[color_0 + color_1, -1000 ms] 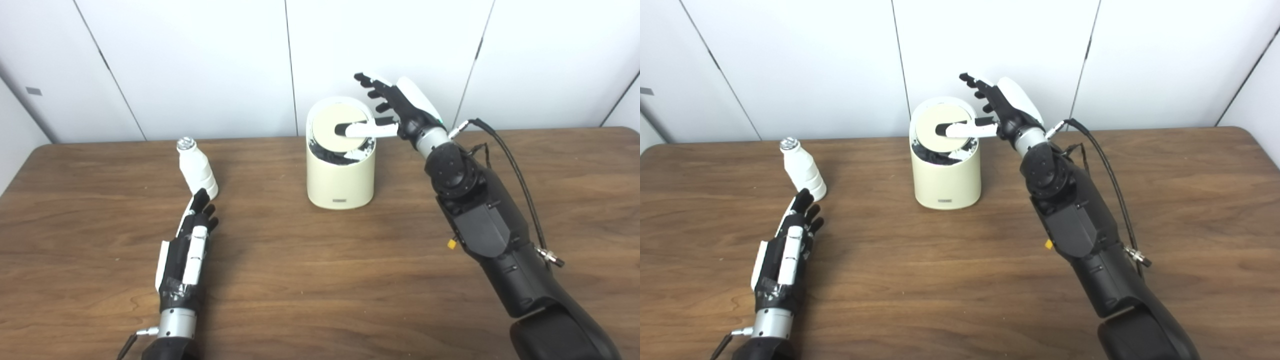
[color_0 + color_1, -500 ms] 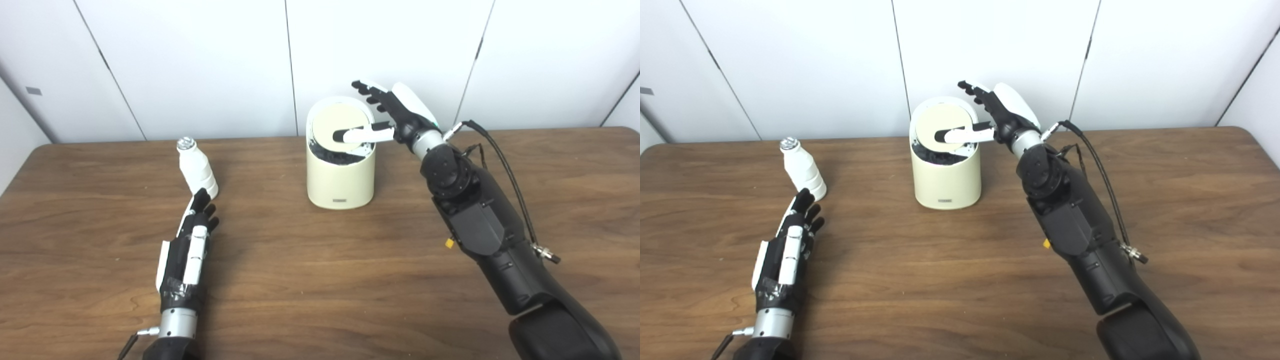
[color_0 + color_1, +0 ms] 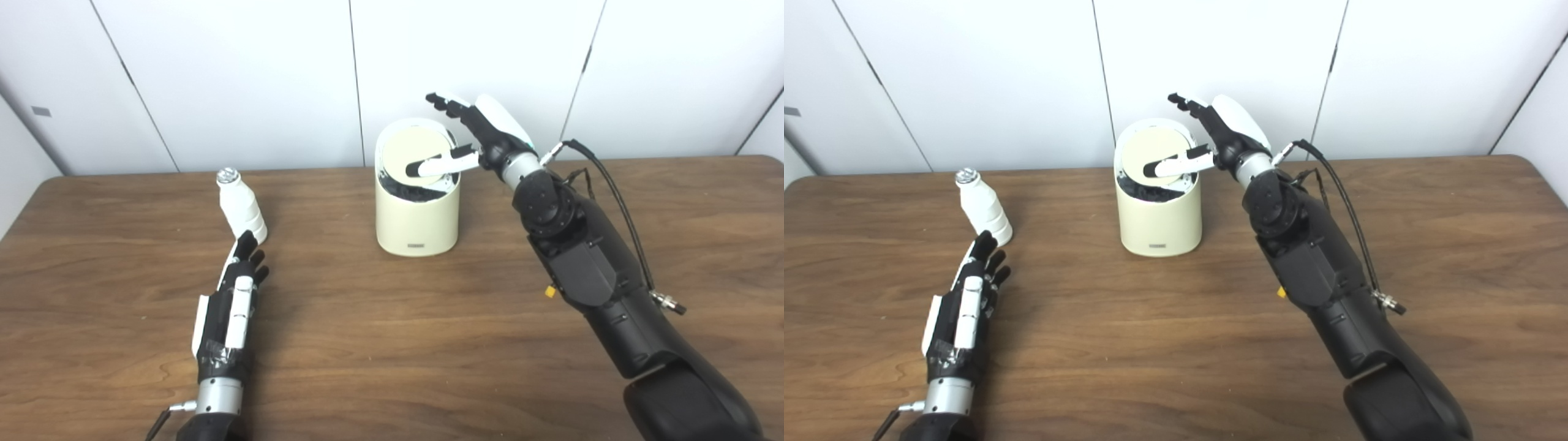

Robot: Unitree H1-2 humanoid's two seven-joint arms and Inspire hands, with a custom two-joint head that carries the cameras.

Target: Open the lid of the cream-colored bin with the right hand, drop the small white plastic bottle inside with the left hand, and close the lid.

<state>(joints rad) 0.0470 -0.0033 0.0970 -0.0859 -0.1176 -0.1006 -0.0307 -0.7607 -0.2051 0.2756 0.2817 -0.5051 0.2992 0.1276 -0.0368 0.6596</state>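
Right hand (image 3: 484, 131), fingers spread, presses its thumb on the bin (image 3: 418, 214) lid (image 3: 416, 150); left hand (image 3: 229, 303) hovers, empty, near the bottle (image 3: 241, 205).

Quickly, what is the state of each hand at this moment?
Left hand: open, above the table, holding nothing.
Right hand: open, thumb on the shut bin lid, gripping nothing.

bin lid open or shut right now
Shut: the lid lies flat in place, and the bin's glossy dark rim shows below its front edge.
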